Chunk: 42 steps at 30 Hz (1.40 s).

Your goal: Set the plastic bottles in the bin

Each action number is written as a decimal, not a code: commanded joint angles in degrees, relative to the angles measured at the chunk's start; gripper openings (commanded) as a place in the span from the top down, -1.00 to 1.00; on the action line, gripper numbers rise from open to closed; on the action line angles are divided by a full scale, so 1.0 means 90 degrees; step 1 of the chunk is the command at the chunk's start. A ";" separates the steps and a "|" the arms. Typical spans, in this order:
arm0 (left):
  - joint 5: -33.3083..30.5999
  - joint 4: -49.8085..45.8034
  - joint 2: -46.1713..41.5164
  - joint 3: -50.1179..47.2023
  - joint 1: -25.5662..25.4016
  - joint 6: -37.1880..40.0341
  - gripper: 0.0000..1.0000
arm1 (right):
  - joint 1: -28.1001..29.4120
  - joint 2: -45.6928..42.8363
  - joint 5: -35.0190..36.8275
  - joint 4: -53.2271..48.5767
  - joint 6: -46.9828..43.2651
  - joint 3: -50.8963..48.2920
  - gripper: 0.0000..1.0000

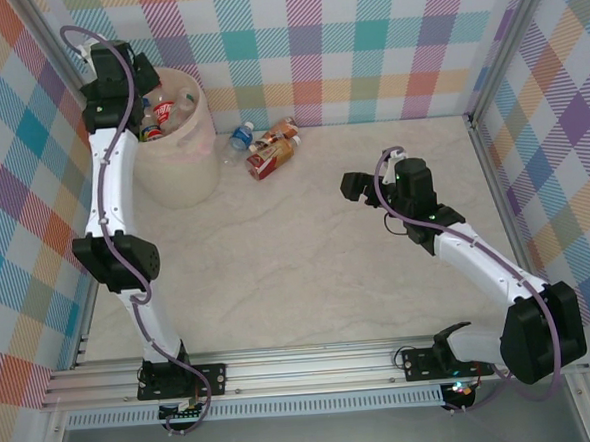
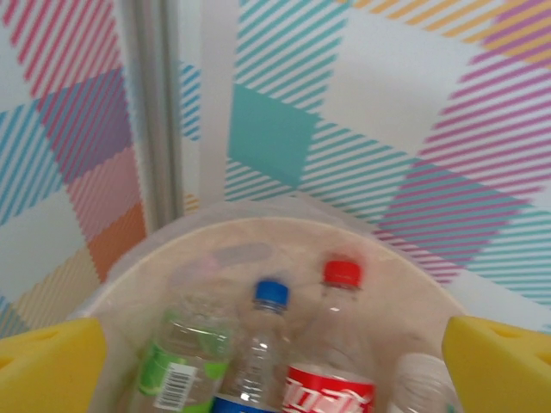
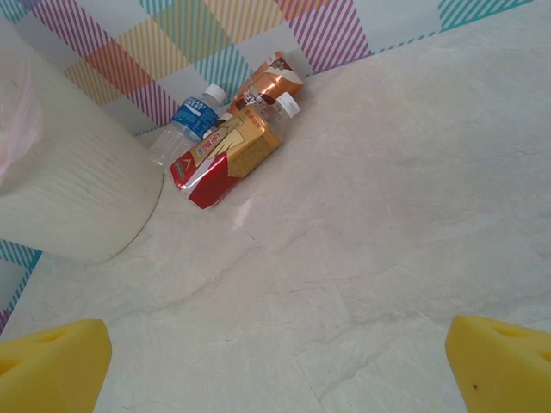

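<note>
Above the bin point(image 1: 184, 173), the left hand point(image 2: 275, 366) hangs open, arm fully outstretched

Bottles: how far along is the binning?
Done: several bottles lie in the bin. In hand: nothing; left fingers are open above the bin, right fingers open above the table. Left: blue-labelled bottle, red-labelled bottle, brown-labelled bottle, beside the bin.
</note>
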 commanded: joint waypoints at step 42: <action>0.2191 0.0996 0.2301 0.0451 -0.2669 -0.0033 -1.00 | -0.0038 -0.0591 0.0570 -0.0196 0.0112 -0.0219 -0.99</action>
